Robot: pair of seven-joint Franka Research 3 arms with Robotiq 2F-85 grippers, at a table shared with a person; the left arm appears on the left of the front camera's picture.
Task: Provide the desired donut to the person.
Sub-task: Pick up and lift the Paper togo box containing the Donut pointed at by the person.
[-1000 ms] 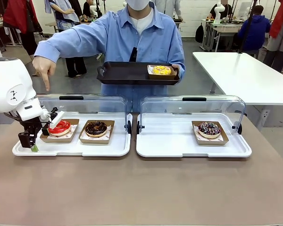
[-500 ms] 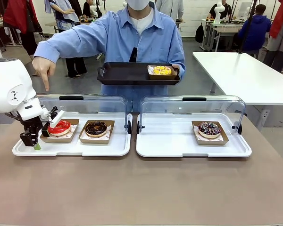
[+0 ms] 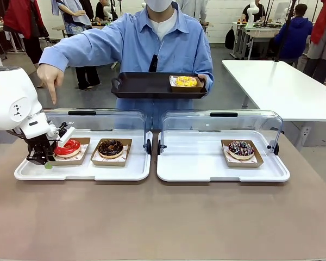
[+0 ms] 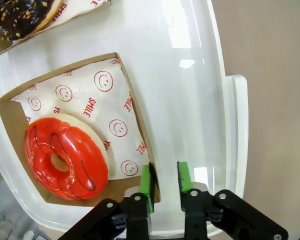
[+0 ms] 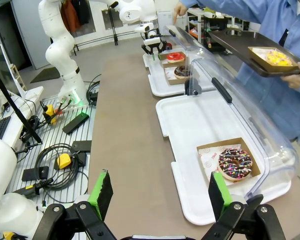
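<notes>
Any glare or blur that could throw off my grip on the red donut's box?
Left wrist view: sharp, red donut and cardboard box crisp, glare patches on the white tray. Front view: faint reflections on the clear lid, no blur. Right wrist view: wide-angle curving.

White side table [image 3: 282, 87] (grey floor [image 3: 103, 98] beneath)

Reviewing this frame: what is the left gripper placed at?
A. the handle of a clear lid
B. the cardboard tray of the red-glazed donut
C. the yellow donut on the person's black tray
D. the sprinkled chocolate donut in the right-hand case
B: in the left wrist view the left gripper has its green pads on either side of one wall of the cardboard tray holding the red-glazed donut.
</notes>
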